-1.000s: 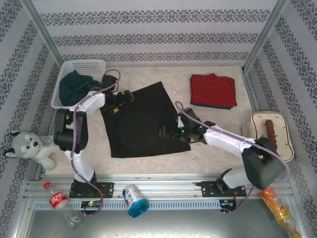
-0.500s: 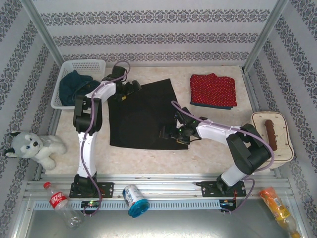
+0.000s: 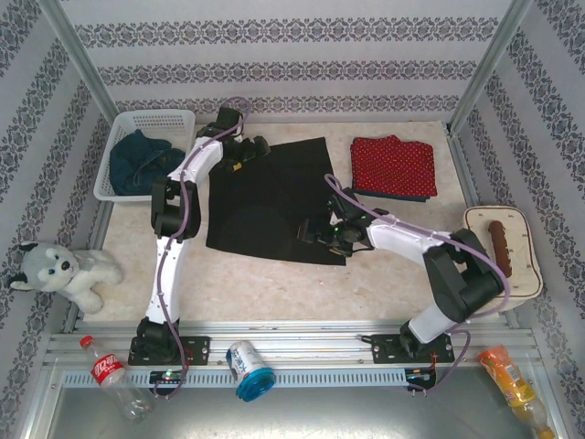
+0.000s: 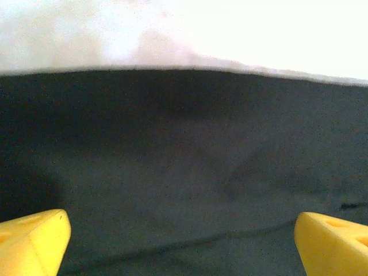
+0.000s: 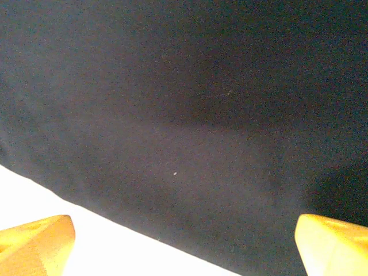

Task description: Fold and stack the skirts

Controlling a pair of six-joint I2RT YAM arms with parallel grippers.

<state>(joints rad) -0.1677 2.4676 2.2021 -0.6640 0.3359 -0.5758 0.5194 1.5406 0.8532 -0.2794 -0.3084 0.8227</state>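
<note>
Your right gripper (image 3: 313, 234), fingers spread wide and empty, is over the near right edge of the black skirt (image 3: 265, 206), which lies flat mid-tabletop; your left gripper (image 3: 249, 152), equally wide and empty, is over its far left corner; the red dotted skirt (image 3: 393, 165) lies folded far right; a denim skirt (image 3: 137, 160) sits in the far-left basket (image 3: 155, 117).
</note>
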